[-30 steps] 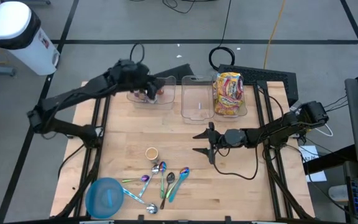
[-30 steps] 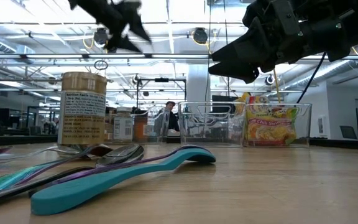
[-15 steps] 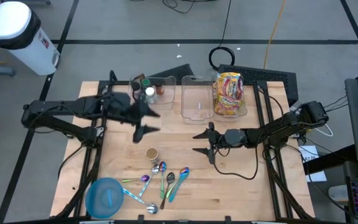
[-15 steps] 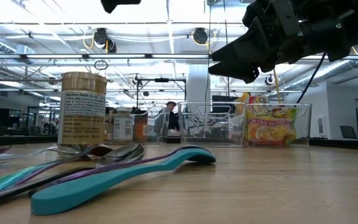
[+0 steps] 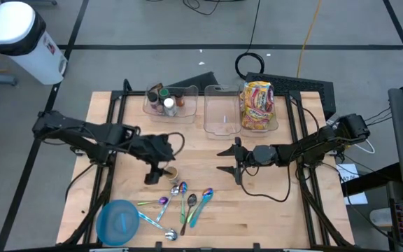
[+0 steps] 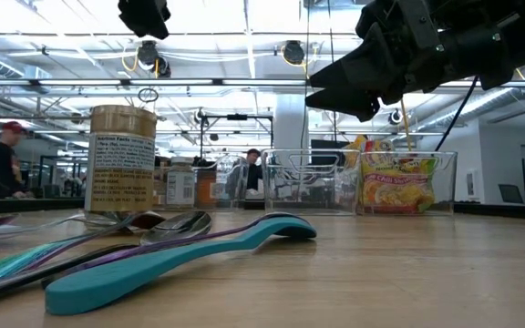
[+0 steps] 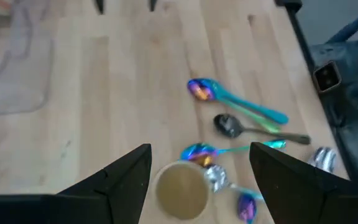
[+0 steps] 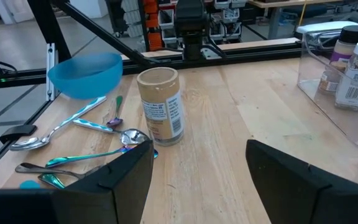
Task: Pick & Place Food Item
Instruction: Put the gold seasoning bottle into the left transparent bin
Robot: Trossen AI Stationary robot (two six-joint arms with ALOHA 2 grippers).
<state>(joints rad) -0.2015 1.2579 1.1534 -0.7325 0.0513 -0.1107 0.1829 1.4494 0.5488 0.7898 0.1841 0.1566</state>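
Spice jar [image 7: 182, 190] cut by left wrist frame edge. Left gripper [image 6: 144, 15] cropped in low view. Bin jars' [image 5: 165, 102] labels unreadable.

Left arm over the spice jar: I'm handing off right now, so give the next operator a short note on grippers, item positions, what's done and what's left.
Left gripper: open, empty, above the brown-capped spice jar, which stands upright on the table next to the spoons.
Right gripper: open, empty, waiting mid-table.
Bins at the far edge: left bin holds other spice jars, middle bin is empty, right bin holds noodle packets. Blue bowl at the near left corner.
Done: nothing is gripped.
Left: lower, close on the jar, carry it to its bin, probably the spice one.
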